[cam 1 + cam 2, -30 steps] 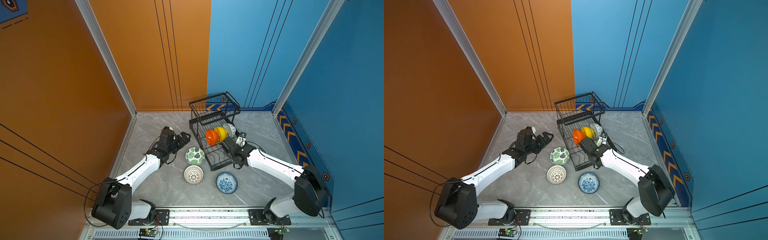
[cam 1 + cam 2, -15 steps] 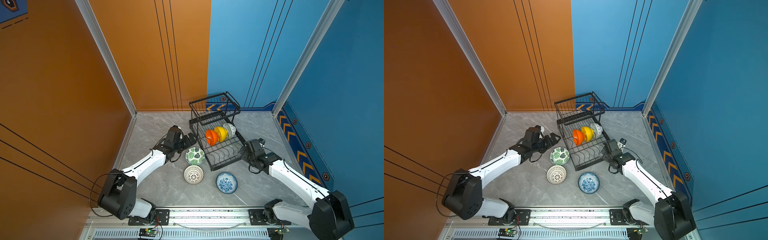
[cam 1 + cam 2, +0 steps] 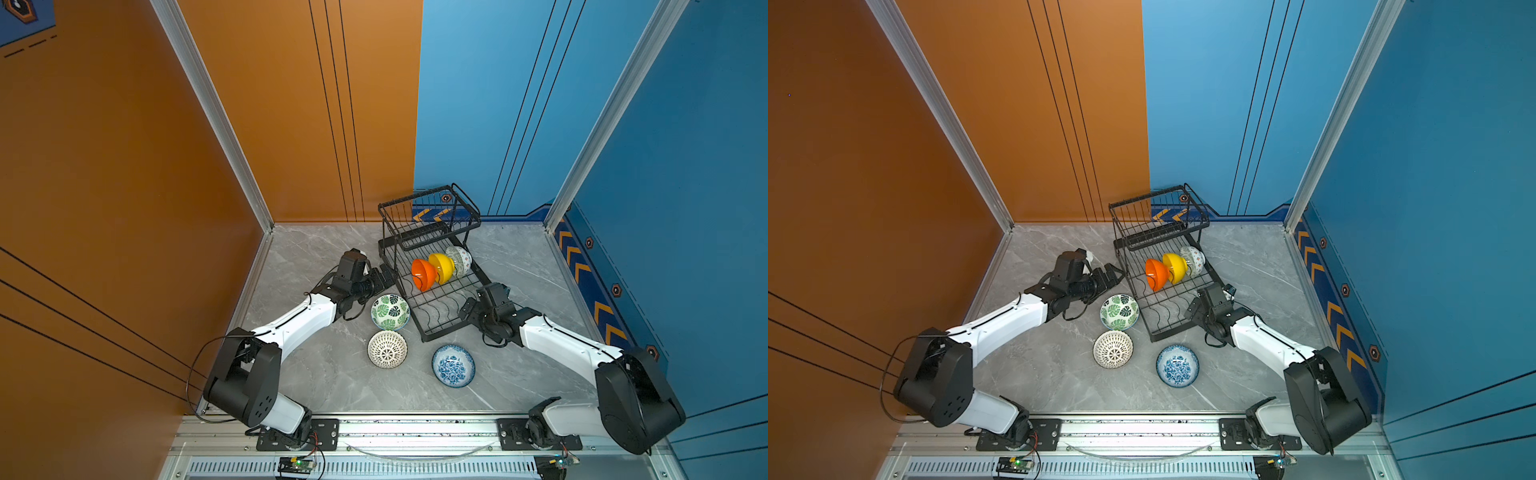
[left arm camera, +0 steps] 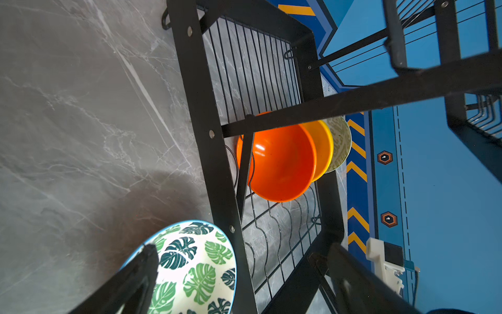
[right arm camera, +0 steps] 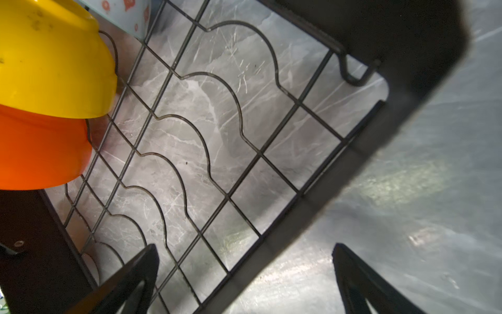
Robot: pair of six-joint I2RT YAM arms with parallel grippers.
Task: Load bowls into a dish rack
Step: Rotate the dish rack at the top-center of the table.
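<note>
The black wire dish rack [image 3: 444, 331] holds an orange bowl [image 3: 423, 273], a yellow bowl [image 3: 441, 266] and a pale patterned bowl [image 3: 459, 259] on edge. On the floor lie a leaf-patterned bowl [image 3: 390, 311], a white lattice bowl [image 3: 387, 349] and a blue floral bowl [image 3: 453, 365]. My left gripper [image 3: 384, 276] is open beside the rack's left side, just above the leaf bowl [image 4: 195, 266]. My right gripper [image 3: 464, 313] is open and empty over the rack's near right corner [image 5: 394, 40].
Orange wall [image 3: 124, 208] runs along the left and blue wall [image 3: 685, 208] along the right and back. The rack's raised basket tier [image 3: 428, 216] stands at its far end. Grey marble floor [image 3: 316, 374] lies in front of the bowls.
My right gripper has pulled back from over the rack's bowls to the rack's near right corner. My left gripper has moved right, up to the rack's side by the leaf bowl.
</note>
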